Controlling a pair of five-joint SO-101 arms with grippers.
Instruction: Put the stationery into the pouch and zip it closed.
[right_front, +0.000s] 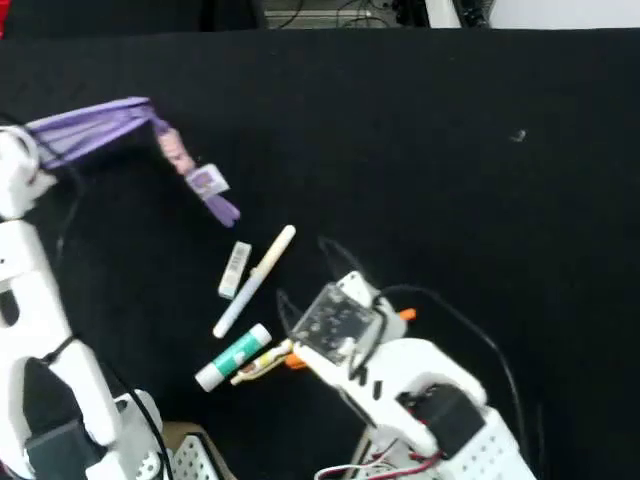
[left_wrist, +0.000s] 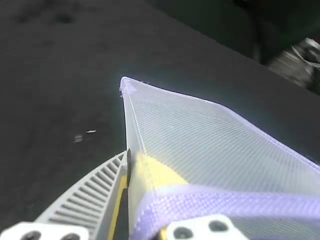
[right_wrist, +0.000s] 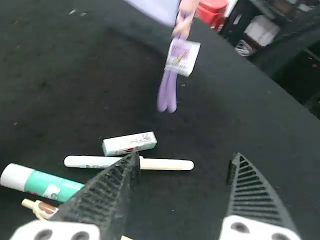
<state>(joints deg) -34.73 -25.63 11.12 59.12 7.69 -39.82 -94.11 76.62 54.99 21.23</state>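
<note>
Right tool (right_wrist: 186, 156): jaws wide apart, holding nothing, above the tabletop (right_front: 450, 180) near the stationery.
Glue stick (right_front: 233, 357): lying near the right tool, with a thin yellow stick (right_front: 258, 365) against it.
Pen (right_front: 255, 280): flat, just beyond the glue stick.
Eraser (right_front: 235, 269): beside the pen.
Tag (right_front: 207, 182): dangling from the pouch's corner.
Pouch (right_front: 95, 125): raised at far left, well apart from the stationery.
Left tool (left_wrist: 130, 167): clamped on the pouch's edge.

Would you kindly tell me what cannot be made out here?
Whether the pouch is zipped: the high view shows it edge-on, and the left wrist view cuts it at the frame edge.
What the small yellow item is: the right tool covers part of it in both the high and right wrist views.
The print on the tag: blurred, right wrist view.
</note>
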